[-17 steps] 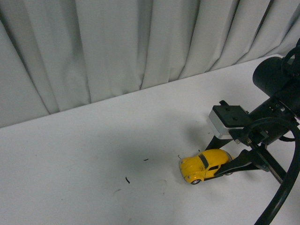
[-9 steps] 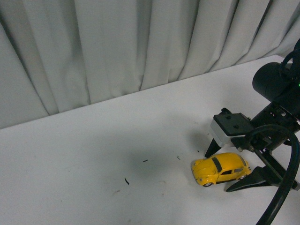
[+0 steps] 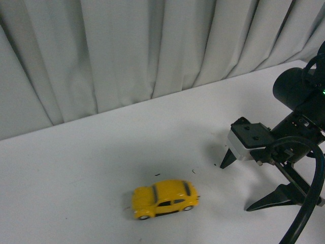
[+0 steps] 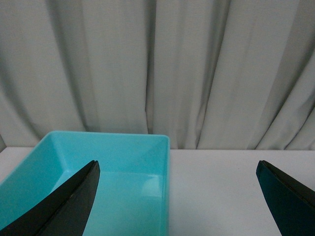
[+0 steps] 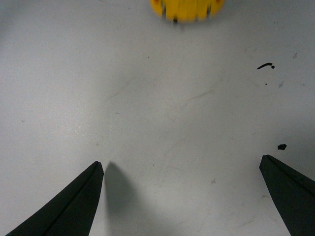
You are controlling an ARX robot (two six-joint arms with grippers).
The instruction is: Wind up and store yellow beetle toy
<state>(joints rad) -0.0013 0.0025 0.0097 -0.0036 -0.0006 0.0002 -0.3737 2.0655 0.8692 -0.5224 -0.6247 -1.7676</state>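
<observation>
1. Front view: the beetle point(image 3: 165, 199) now stands on the table point(image 3: 76, 162) in the lower middle of the frame, well apart from the right gripper point(image 3: 236, 185) at the right edge. A second ago it was clamped between that gripper's fingers. Half a second ago the fingers had spread with the car still between them. Since then it has rolled off to the left.
2. We take this to mean the wind-up and release are done and the car has run free. Storing has not begun, and the car must be caught again first.
3. In the same view, the right gripper is spread wide, holds nothing and is clear of the car. We cannot tell whether its lower fingertip touches the table. The left arm does not show here.
4. Left wrist view: the left gripper point(image 4: 177, 163) is also spread wide and empty. Just beyond its fingers lies a teal bin point(image 4: 123, 142) before the curtain point(image 4: 197, 73). We see no car in the visible part of the bin.
5. Right wrist view: the right gripper point(image 5: 180, 161) gapes over bare table. Only one end of the beetle point(image 5: 187, 9) shows, ahead of the fingertips and well apart from them.
</observation>
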